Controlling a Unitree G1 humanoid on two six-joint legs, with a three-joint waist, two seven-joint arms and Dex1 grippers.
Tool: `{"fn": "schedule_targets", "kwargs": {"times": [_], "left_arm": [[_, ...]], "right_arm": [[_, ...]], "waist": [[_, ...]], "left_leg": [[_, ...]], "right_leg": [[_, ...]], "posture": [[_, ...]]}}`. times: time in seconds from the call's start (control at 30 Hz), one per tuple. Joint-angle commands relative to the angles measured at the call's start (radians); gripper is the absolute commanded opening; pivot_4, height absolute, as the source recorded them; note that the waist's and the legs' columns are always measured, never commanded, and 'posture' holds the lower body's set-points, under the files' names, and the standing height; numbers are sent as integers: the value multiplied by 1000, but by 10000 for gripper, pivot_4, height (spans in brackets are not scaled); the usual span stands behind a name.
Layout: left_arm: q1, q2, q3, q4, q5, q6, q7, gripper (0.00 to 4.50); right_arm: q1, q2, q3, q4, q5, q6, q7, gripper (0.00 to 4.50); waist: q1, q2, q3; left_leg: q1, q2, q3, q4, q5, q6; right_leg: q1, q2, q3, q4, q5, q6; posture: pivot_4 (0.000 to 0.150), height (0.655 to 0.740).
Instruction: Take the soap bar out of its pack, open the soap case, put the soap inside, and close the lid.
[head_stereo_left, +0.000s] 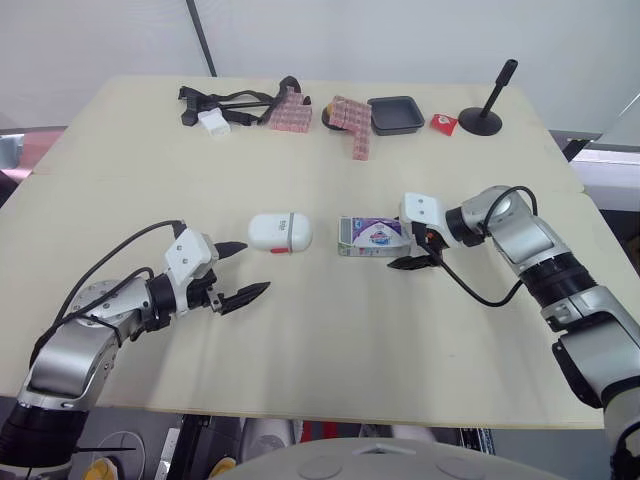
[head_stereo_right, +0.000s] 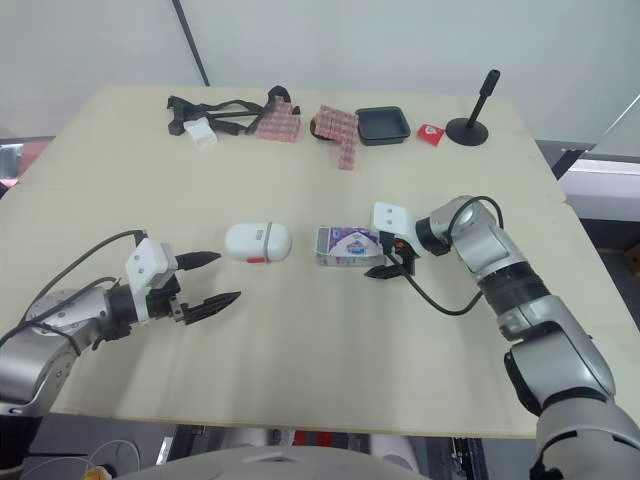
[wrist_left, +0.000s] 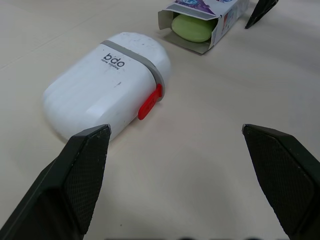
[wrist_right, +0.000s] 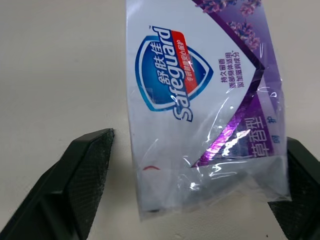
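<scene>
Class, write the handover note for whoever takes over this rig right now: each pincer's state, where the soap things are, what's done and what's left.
Pincers: the left pincer is open, beside the soap case and not touching it. The right pincer is open and straddles the closed end of the soap pack.
Things: the white soap case lies shut, with its red latch showing. The pack's open end faces the case, and the green soap bar is inside the pack.
Done: the pack flap is open.
Left: pull out the soap bar, open the case, put the soap in, close the lid.
</scene>
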Motion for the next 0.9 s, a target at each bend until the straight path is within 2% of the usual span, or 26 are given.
{"fn": "schedule_targets", "kwargs": {"times": [0.03,0.07,0.4,0.53,0.77,0.9], "left_arm": [[0,-2,12,-30,8,-23,6,45000],[0,-2,11,-29,9,-24,6,45000],[-11,4,12,-18,15,-34,-1,45000],[-14,9,15,-27,12,-30,-10,45000],[-50,12,9,-16,7,-42,-47,45000],[-66,15,-8,-6,14,-47,-75,45000]], "right_arm": [[-16,-2,-7,17,-30,-13,-1,30294],[-14,-2,-7,15,-31,-14,1,26856],[7,-34,-14,-29,-55,-15,-3,26856],[33,-103,-27,-157,-70,52,3,26856],[132,-200,-105,-438,11,229,27,26856],[198,-263,-112,-529,11,258,30,26856]], "waist": [[-1,0,0],[-1,0,0],[1,-1,-1],[7,-1,-1],[13,0,-1],[14,0,-1]], "left_leg": [[0,0,0,0,0,0],[0,0,0,1,0,0],[0,1,0,2,0,0],[-1,1,0,3,0,0],[-4,1,0,3,0,1],[-4,1,0,3,0,0]], "right_leg": [[0,0,0,0,0,0],[0,0,0,0,0,0],[0,-1,0,1,0,-1],[0,0,0,1,1,-1],[-3,0,0,1,1,-1],[-3,0,0,1,1,-1]], "posture": [[1500,7400],[1500,7400],[1500,7400],[1500,7400],[1500,7400],[1500,7400]]}}
